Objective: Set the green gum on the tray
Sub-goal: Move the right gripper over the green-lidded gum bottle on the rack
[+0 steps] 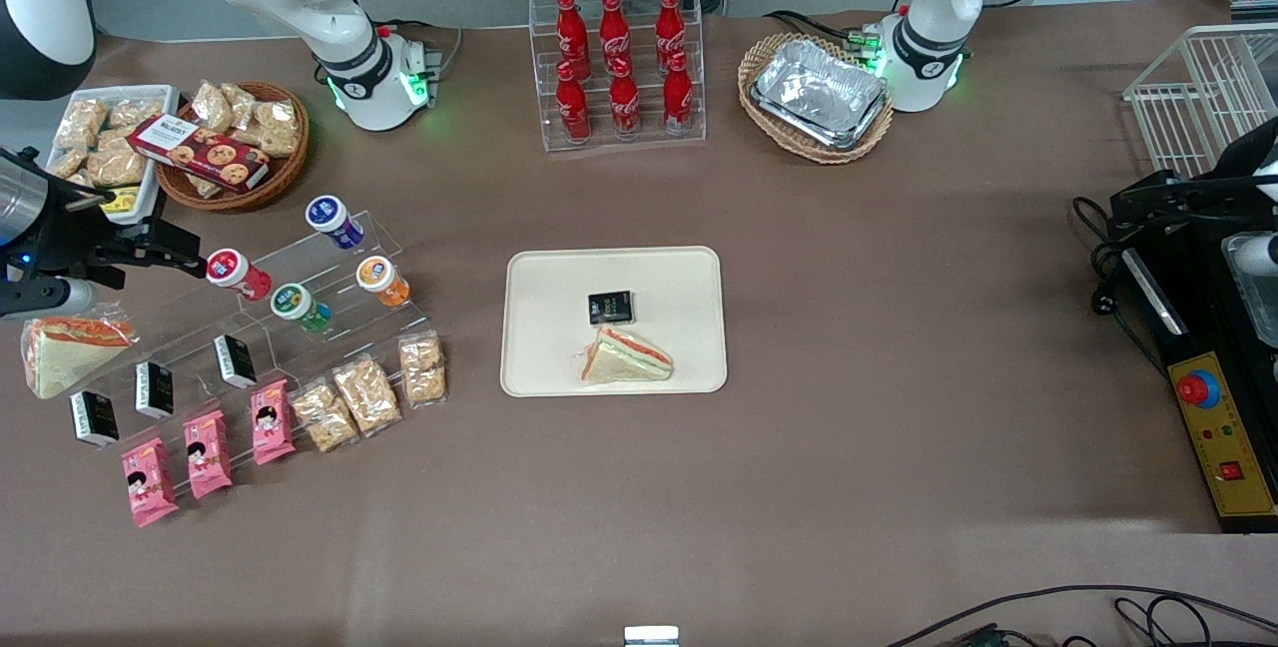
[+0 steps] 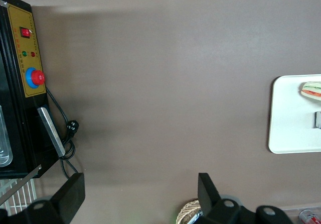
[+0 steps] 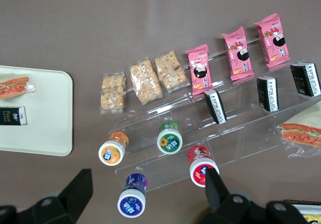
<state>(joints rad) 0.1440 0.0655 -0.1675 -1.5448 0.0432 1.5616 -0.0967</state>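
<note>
The green gum (image 1: 300,308) (image 3: 169,137) is a small green bottle with a white lid. It lies on a clear stepped acrylic stand (image 1: 300,337), between a red bottle and an orange one. The cream tray (image 1: 679,278) (image 3: 45,108) (image 2: 291,128) lies flat at the middle of the table, with a wrapped sandwich (image 1: 627,357) and a black packet (image 1: 610,307) on it. My gripper (image 1: 160,246) (image 3: 148,191) hangs above the stand at the working arm's end. It is open and holds nothing. One finger shows by the red bottle, and the green gum sits apart from both fingers.
On the stand are also a red bottle (image 1: 238,274), a blue bottle (image 1: 334,222), an orange bottle (image 1: 382,280), black packets, pink wafer packs and cereal bars. A cola rack (image 1: 619,68), a wicker basket of foil trays (image 1: 819,93) and a cookie basket (image 1: 230,148) stand farther from the front camera.
</note>
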